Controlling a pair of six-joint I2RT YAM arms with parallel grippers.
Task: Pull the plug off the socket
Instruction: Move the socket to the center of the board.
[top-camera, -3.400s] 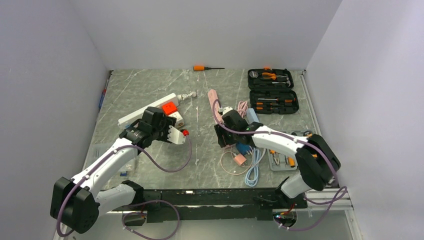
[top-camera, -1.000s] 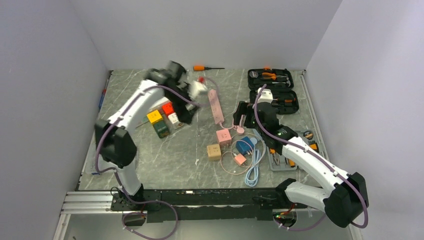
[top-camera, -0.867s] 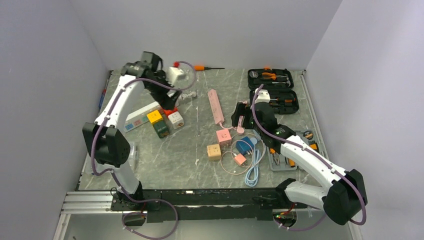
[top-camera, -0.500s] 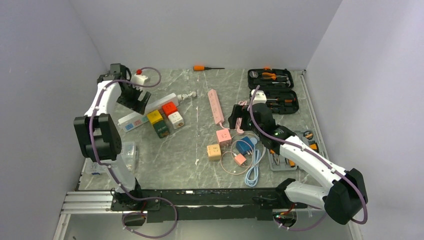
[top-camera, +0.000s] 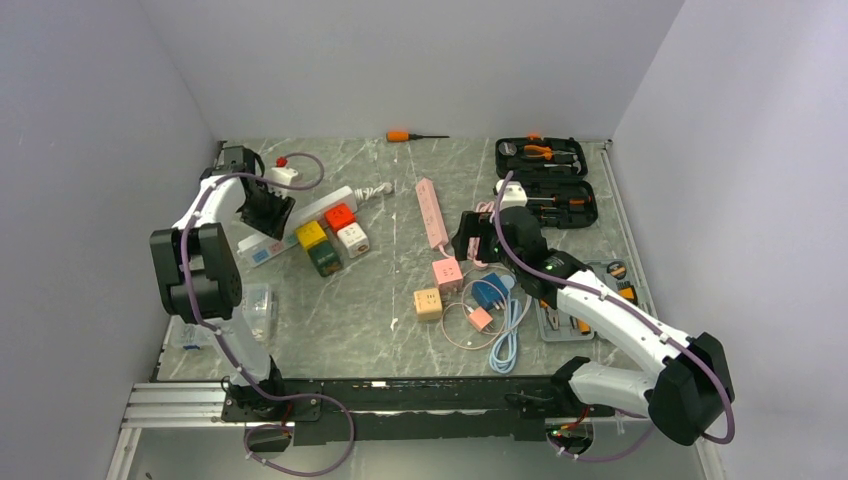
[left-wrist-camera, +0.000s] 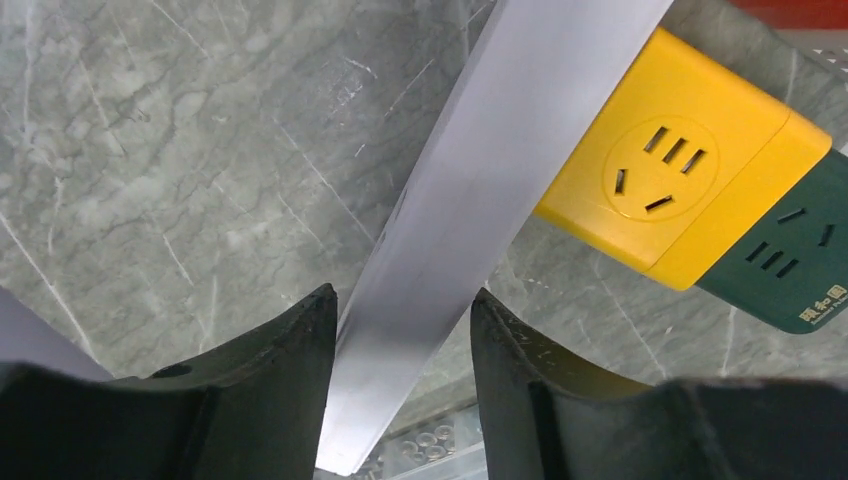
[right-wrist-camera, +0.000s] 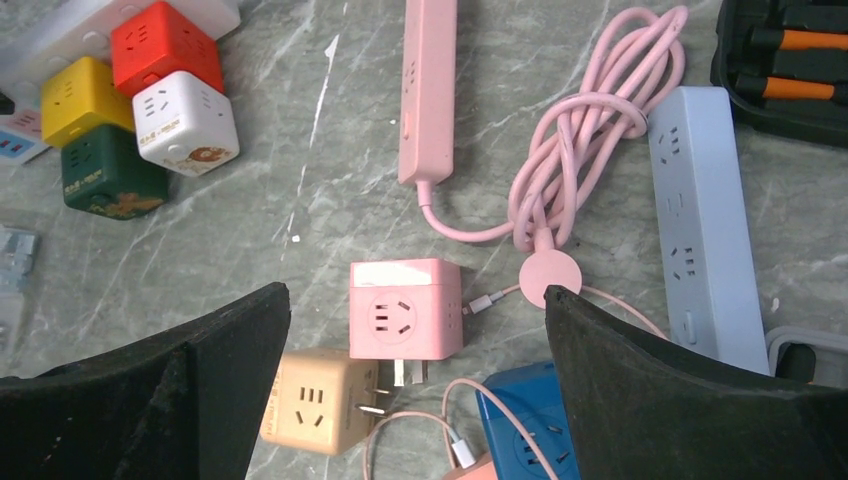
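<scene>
Socket strip (left-wrist-camera: 480, 180), the white one at the far left of the counter (left-wrist-camera: 150, 150), now runs between the fingers of my left claw (left-wrist-camera: 402, 300). They flank it closely, but I cannot tell whether they pinch it. A second ago that claw was swinging over the cubes by the strip, so it has come only a short way to this end. The yellow cube (left-wrist-camera: 680, 190) lies against the strip, with the green cube (left-wrist-camera: 790, 270) touching it. I read this as bracing the strip; the pull itself looks not yet done. My right claw (right-wrist-camera: 415, 292), spread wide, has risen above the pink cube (right-wrist-camera: 405, 308).
</scene>
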